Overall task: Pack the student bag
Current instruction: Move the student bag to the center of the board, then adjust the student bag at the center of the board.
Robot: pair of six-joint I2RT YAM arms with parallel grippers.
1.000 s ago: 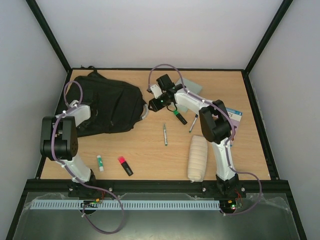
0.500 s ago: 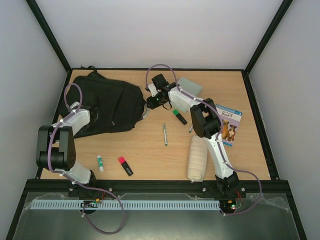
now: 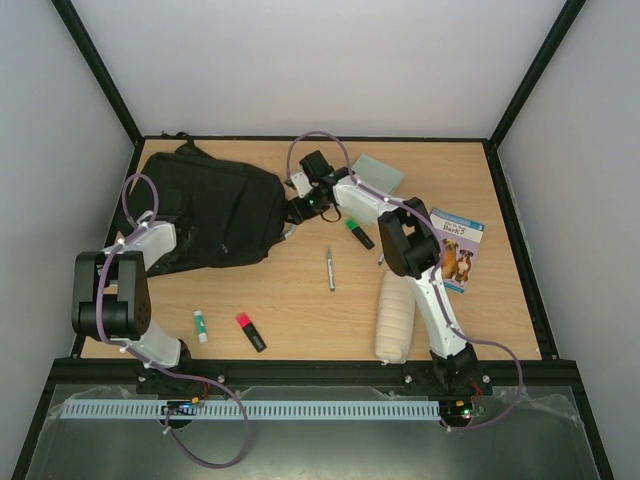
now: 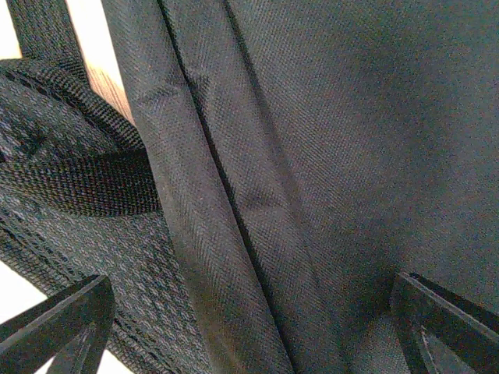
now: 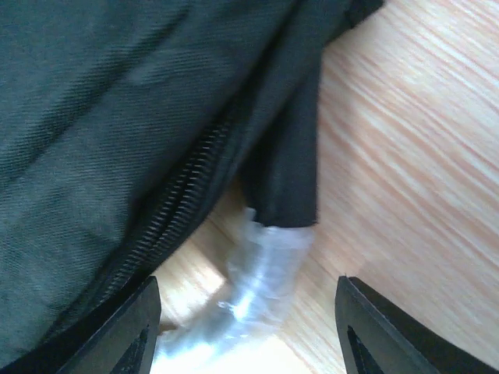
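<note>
The black student bag (image 3: pixel 205 208) lies at the far left of the table. Its fabric fills the left wrist view (image 4: pixel 312 156). My left gripper (image 3: pixel 165 232) is open, its fingers (image 4: pixel 58 327) spread over the bag's lower left part near a strap (image 4: pixel 70 187). My right gripper (image 3: pixel 293 212) is open at the bag's right edge. In the right wrist view the grey handle (image 5: pixel 261 273) and its black sleeve (image 5: pixel 288 171) lie between the fingers (image 5: pixel 129 335), beside the zipper (image 5: pixel 175 206).
A green marker (image 3: pixel 359 233), a pen (image 3: pixel 330 268), a white pouch (image 3: pixel 395 315), a dog booklet (image 3: pixel 458 250), a grey flat item (image 3: pixel 378 172), a glue stick (image 3: pixel 201 325) and a pink highlighter (image 3: pixel 249 331) lie on the table.
My right gripper has moved left, from near the green marker to the bag's right edge at the handle. My left arm has shifted slightly over the bag.
</note>
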